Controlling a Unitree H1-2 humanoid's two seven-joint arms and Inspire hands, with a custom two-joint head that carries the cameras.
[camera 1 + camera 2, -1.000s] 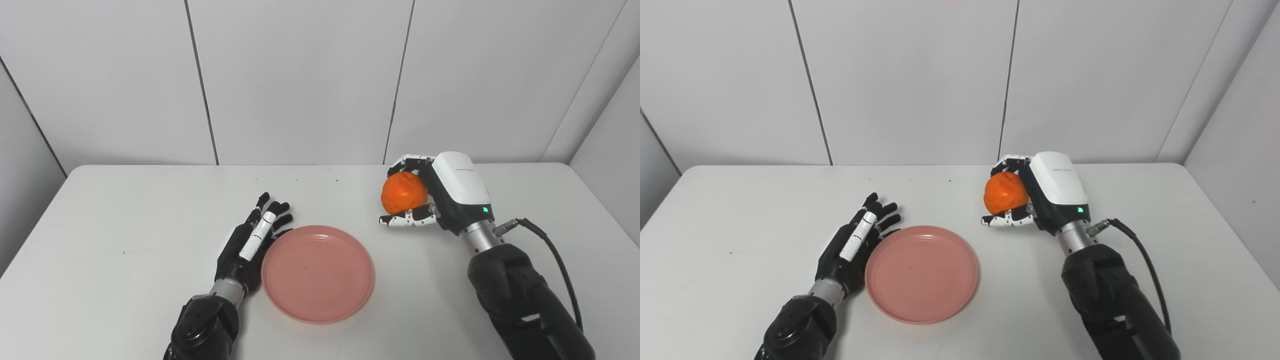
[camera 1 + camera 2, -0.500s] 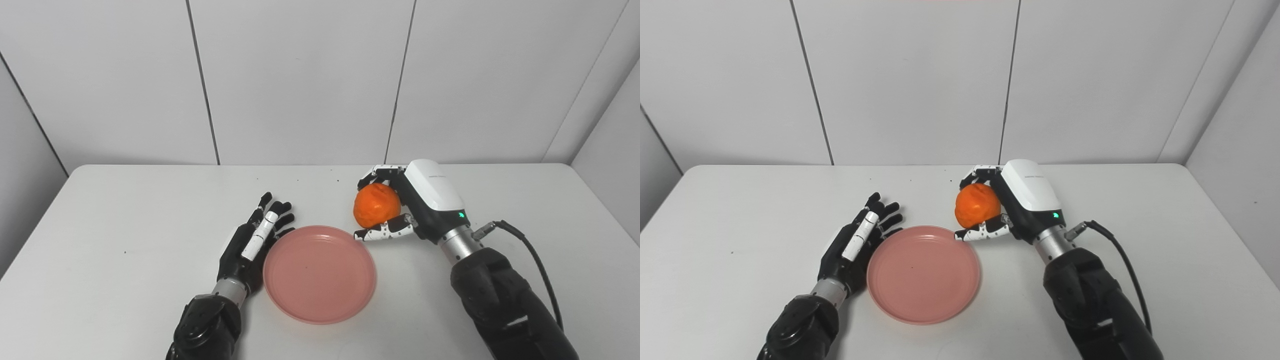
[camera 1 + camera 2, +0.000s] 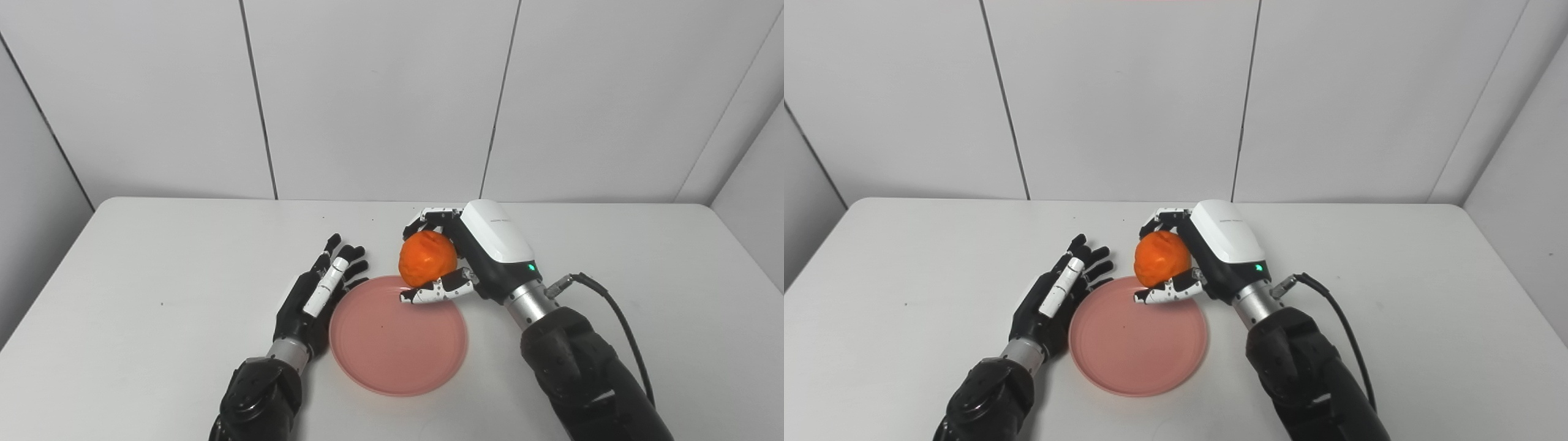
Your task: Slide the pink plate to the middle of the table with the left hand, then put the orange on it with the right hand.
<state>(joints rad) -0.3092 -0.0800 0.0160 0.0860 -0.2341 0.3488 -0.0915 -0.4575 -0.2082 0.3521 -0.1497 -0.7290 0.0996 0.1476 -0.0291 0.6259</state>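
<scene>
The pink plate [image 3: 398, 349] lies flat on the white table, near its middle and toward the front. My left hand [image 3: 315, 294] rests open on the table with its fingers straight, touching the plate's left rim. My right hand [image 3: 474, 257] is shut on the orange [image 3: 427, 265] and holds it in the air over the plate's far edge. Its thumb [image 3: 436, 292] reaches under the fruit, above the plate's back part. In the right eye view the orange [image 3: 1161, 258] and the plate [image 3: 1138, 343] look the same.
The white table [image 3: 153, 275] ends at a white panelled wall behind. A black cable [image 3: 618, 312] runs from my right wrist over the table on the right. A few small dark specks dot the tabletop.
My right hand has carried the orange left and a little nearer, from right of the plate to above its far edge. The left hand and plate kept their places; the camera shifted slightly.
</scene>
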